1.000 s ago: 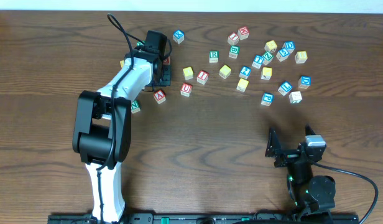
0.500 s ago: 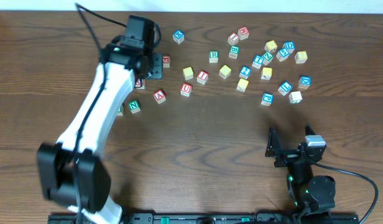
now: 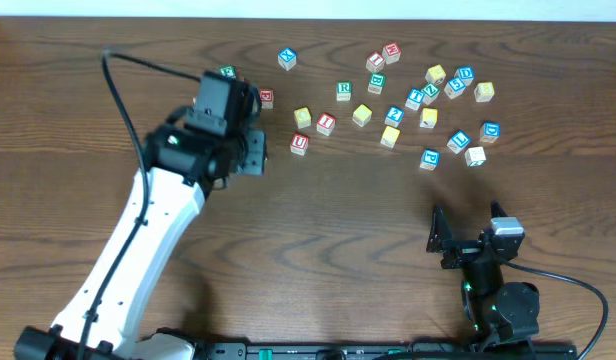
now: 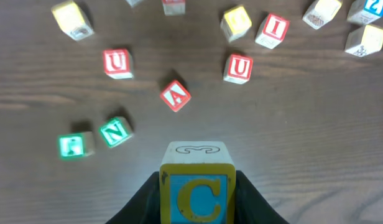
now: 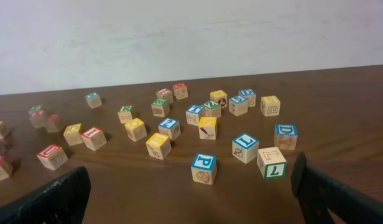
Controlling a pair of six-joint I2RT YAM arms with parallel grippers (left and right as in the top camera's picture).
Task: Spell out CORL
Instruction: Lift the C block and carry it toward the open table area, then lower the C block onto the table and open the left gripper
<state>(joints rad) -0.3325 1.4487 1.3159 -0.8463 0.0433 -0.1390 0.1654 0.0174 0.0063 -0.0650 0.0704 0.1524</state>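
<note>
One block in grip: C.
Clamped on C, left gripper over table; A, N lie ahead. Jaws of right gripper stand wide apart.

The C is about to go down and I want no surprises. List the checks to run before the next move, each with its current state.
1. C block gripped by the left end effector: ok, a finger on each side, letter upright toward the wrist camera.
2. Bare table for the word: ok, the wood between the held block and the A block is free.
3. Height of the block above the table: ok, well clear.
4. R block located: ok, green letter.
5. An O located: cannot tell, none readable.
6. Right end effector out of the way: ok, open, parked at the near edge.
</note>
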